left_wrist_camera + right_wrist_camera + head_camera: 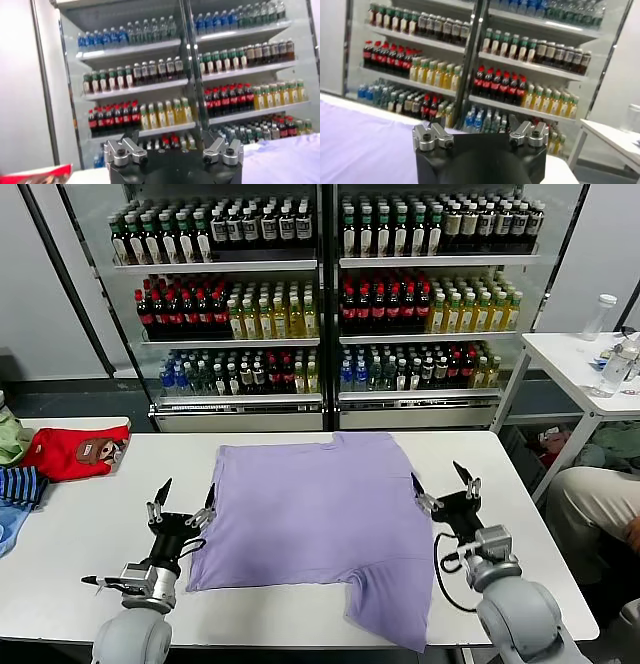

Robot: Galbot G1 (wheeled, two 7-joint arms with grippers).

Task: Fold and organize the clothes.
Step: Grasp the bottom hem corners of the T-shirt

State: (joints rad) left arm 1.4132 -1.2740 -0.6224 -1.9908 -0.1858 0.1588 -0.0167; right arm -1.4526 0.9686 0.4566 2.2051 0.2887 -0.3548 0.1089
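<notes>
Evidently both grippers, left (pixel 182 497) and right (pixel 444 482), spread fingers apart, empty, flanking the lavender T-shirt (pixel 310 519).

White table (pixel 70 554), glass-door drinks fridges (pixel 325 304) behind, second table (pixel 570 354) beside

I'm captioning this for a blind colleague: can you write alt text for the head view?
A lavender T-shirt lies spread on a white table, with the left claw and right claw open beside its two edges. A red garment sits far left; drink fridges stand behind.
</notes>
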